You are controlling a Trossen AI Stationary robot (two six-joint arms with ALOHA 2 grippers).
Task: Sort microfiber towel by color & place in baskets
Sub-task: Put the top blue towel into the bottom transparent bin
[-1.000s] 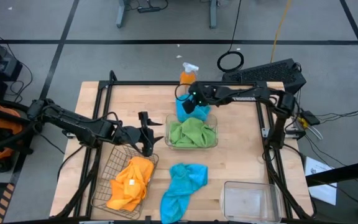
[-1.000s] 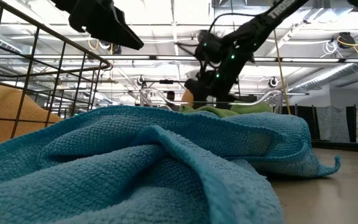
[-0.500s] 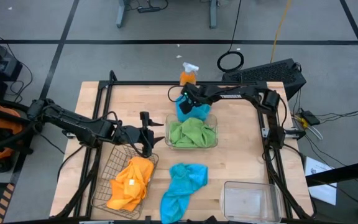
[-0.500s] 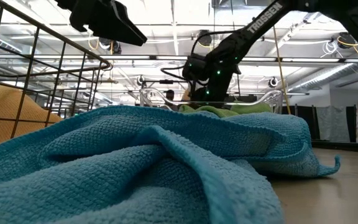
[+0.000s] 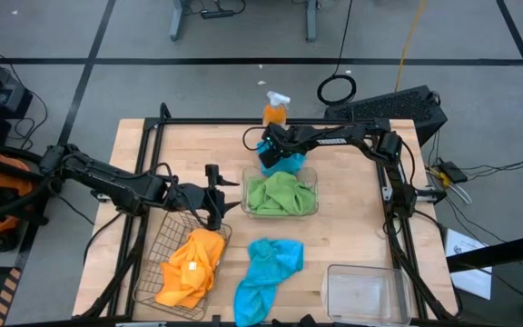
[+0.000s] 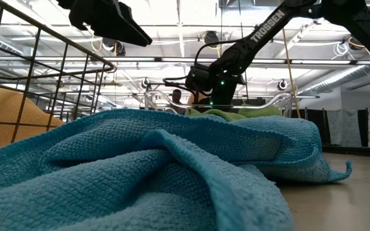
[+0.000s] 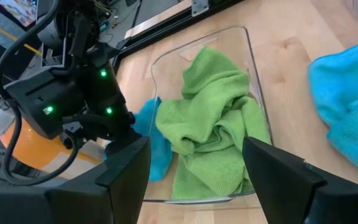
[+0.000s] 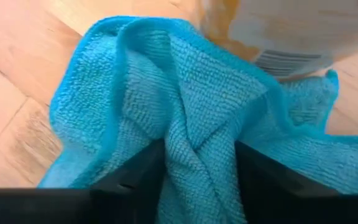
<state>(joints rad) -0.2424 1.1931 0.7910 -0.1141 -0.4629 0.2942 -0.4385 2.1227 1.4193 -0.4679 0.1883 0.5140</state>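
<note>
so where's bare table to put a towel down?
Free: wood right of the green bin, up to the frame rail; also the back-left corner behind the left gripper. Crowded: around the spray bottle, where the right gripper is closing on a blue towel.

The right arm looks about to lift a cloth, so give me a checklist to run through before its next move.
1. Right pincer closing on the sky-blue microfiber towel behind the green-filled basket: ok, cloth is bunched between its fingers.
2. Orange spray bottle with white trigger clear of the lift: not ok, it stands right beside that towel.
3. Empty clear plastic basket free to receive blue: ok, nothing in it.
4. Second sky-blue towel sorted: not ok, it lies on the wooden table.
5. Left pincer out of the way: ok, open and empty beside the wire mesh basket.
6. Green towels contained in their clear basket: ok.
</note>
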